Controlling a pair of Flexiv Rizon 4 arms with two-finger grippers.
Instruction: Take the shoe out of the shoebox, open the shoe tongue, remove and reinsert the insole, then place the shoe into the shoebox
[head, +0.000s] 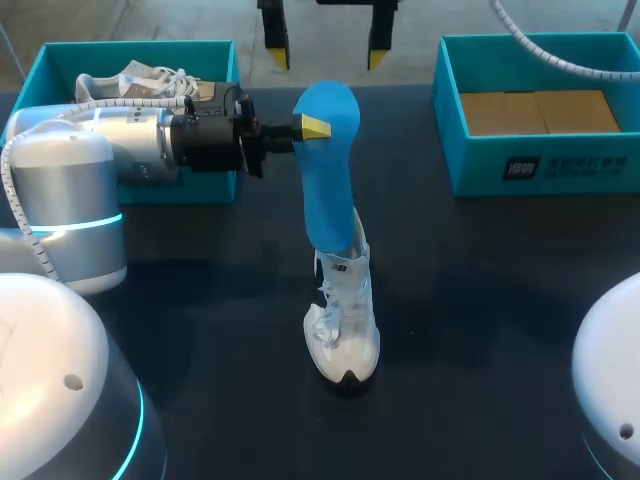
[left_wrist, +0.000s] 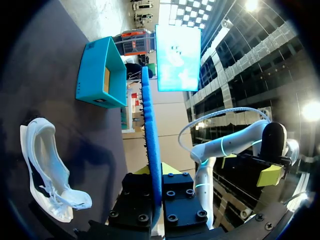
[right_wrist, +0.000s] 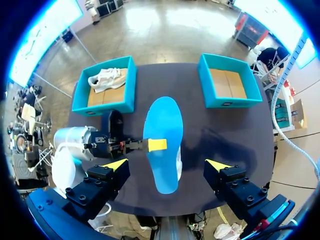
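So the left gripper (head: 315, 127) has the blue insole (head: 330, 190) pinched by one long edge, jaws closed right down to the thickness of the foam. From its wrist view the insole runs edge-on straight out ahead of the fingers. The white shoe (head: 345, 320) sits on the table (head: 500, 300) below those jaws and a bit off to one side, opening facing up. The insole is held about level, well above the shoe, but the head view doesn't show the gap; the left wrist view makes it look apart. The right gripper (right_wrist: 166, 165) is moving slowly way up above everything, jaws spread wide with nothing in them, and the insole and shoe lie straight ahead of it, well apart. The right shoebox (head: 580, 165) is off to one side of the action and the left shoebox (head: 40, 70) is beside the left arm, with a spare shoe (head: 140, 82) in it. Handling-wise, the insole is probably super light and floppy, so an edge pinch like this likely lets it bend or swing when it gets pushed into the shoe. A hold nearer the heel end would probably feed it in toe-first more cleanly. The shoe looks light with a soft upper that'll likely squash, so the firmer heel or the sole sides seem the best spots for those free jaws to steady it.
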